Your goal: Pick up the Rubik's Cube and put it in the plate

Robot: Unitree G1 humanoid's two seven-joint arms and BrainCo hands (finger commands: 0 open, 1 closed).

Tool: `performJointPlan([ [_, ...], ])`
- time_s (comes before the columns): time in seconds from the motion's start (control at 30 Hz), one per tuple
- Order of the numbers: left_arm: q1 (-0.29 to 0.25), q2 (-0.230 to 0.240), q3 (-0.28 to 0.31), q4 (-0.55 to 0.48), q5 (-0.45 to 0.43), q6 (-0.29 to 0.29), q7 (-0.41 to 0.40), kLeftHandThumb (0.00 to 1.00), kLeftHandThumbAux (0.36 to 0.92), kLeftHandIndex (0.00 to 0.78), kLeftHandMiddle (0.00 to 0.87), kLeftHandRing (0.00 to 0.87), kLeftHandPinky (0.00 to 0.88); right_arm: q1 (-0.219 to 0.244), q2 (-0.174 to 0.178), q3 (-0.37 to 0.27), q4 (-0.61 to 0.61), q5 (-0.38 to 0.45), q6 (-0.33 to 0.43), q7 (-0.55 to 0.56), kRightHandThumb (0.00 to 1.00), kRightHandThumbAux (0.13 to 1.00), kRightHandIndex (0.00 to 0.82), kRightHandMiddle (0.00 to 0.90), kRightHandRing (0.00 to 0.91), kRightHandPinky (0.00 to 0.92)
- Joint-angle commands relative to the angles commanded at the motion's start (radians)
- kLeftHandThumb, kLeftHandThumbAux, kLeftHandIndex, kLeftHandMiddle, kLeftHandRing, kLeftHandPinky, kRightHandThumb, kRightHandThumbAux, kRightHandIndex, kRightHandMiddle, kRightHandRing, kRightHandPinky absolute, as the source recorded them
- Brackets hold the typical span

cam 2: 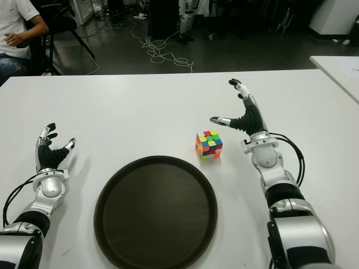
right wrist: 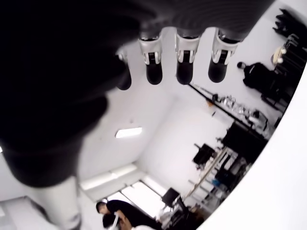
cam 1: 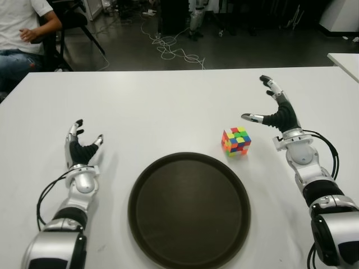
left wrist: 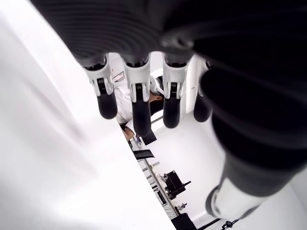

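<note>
white table [cam 1: 168, 101] is carrying the multicoloured rubik's cube [cam 1: 236, 140], which is sitting just beyond the dark round plate [cam 1: 189, 210], off its far right rim and not on it. right hand [cam 1: 273, 111] is hovering just right of the cube, fingers spread and holding nothing. left hand [cam 1: 81, 148] is showing left of the plate, fingers loosely apart and empty.
</note>
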Motion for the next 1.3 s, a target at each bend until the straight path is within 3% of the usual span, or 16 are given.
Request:
performJointPlan([
  [0.23, -0.002, -0.005, 0.010, 0.001, -0.014, 0.001, -0.011, 0.000, 0.755, 0.158, 0.156, 0.146, 0.110, -0.005, -0.003, 0.008, 0.008, -0.007, 0.013, 0.024, 0.000, 0.794, 0.062, 0.104, 0.084, 0.074],
  [0.6, 0.001, -0.006, 0.009, 0.000, -0.018, -0.009, -0.011, 0.000, 0.792, 0.149, 0.160, 0.162, 0.135, -0.003, -0.015, 0.015, -0.011, 0.001, 0.046, 0.098, 0.000, 0.774, 0.064, 0.089, 0.061, 0.048],
  [0.8, 0.002, -0.005, 0.003, -0.002, -0.012, -0.012, -0.005, 0.000, 0.767, 0.144, 0.150, 0.148, 0.114, 0.006, -0.067, 0.084, -0.063, -0.078, 0.132, 0.172, 0.000, 0.724, 0.064, 0.076, 0.063, 0.035],
  [1.03, 0.001, -0.006, 0.004, -0.001, -0.015, -0.015, -0.009, 0.000, 0.783, 0.158, 0.160, 0.152, 0.122, 0.027, -0.100, 0.150, -0.175, -0.151, 0.220, 0.218, 0.000, 0.675, 0.058, 0.053, 0.046, 0.017],
  [1.3, 0.001, -0.007, 0.008, -0.001, -0.020, -0.018, -0.013, 0.000, 0.778, 0.134, 0.147, 0.139, 0.099, 0.036, -0.155, 0.216, -0.297, -0.220, 0.318, 0.305, 0.000, 0.670, 0.041, 0.033, 0.035, 0.011],
])
